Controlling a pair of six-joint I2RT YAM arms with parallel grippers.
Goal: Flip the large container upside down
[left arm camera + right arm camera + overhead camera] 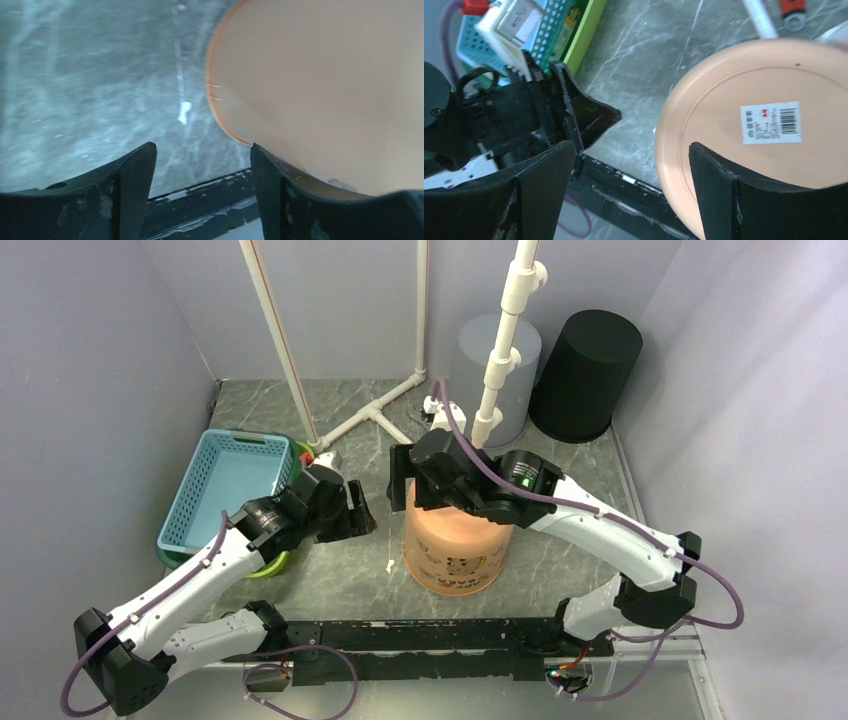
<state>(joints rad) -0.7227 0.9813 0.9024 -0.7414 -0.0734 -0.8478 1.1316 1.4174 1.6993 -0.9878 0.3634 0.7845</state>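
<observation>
Soft, even light falls from above, and shadows are faint. My left wrist view is smeared and hazy, the orange container (325, 90) a featureless blur. My right wrist view is sharper: the barcode label (770, 123) shows clearly, though its fine print is unreadable

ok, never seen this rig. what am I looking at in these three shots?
Two robot arms are bolted at the near edge of a table. The wide picture comes from a fixed camera above and behind them; the other two come from a camera on each wrist. In the middle stands a peach container, base up, its barcode label showing in the right wrist view. A blue basket sits on the left; a grey bin and a black bin stand at the back. The left tool and the right tool are both open and hold nothing.
</observation>
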